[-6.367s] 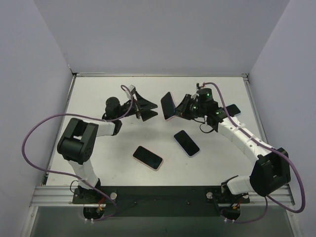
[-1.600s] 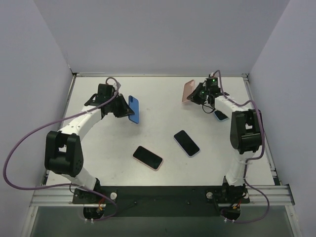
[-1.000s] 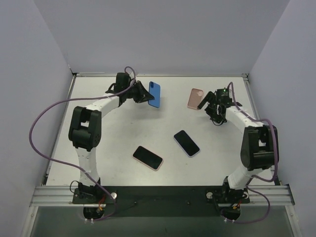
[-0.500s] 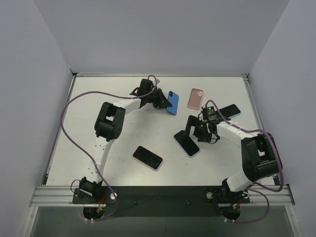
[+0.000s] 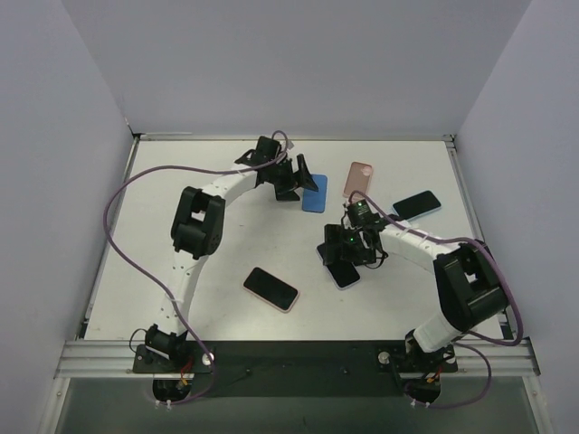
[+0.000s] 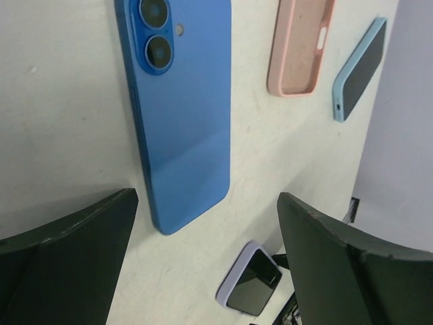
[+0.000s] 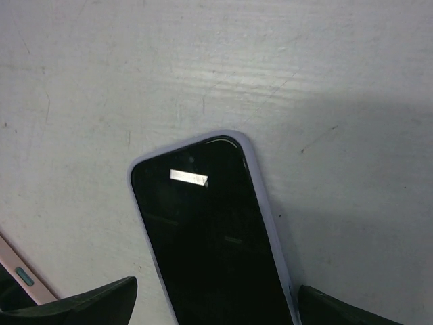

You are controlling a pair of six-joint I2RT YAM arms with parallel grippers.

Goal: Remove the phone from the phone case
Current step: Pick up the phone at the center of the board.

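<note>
Blue phone point(image 6: 181, 115) is lying bare, face down on the table point(image 5: 163, 181), with the empty pink case point(image 6: 300, 47) near it, so one is looking done. Left gripper point(image 6: 205, 210) is hanging open above it, holding nothing. Right gripper point(image 7: 216, 298), jaws wide, is hovering over the lavender-cased phone point(image 7: 210, 230), which is not yet gripped.

No lettering, brand, number or sign is legible on the glossy blue phone back point(image 6: 186, 128), the empty pink phone case point(image 6: 298, 47) or the lilac-cased phone point(image 7: 210, 237).
</note>
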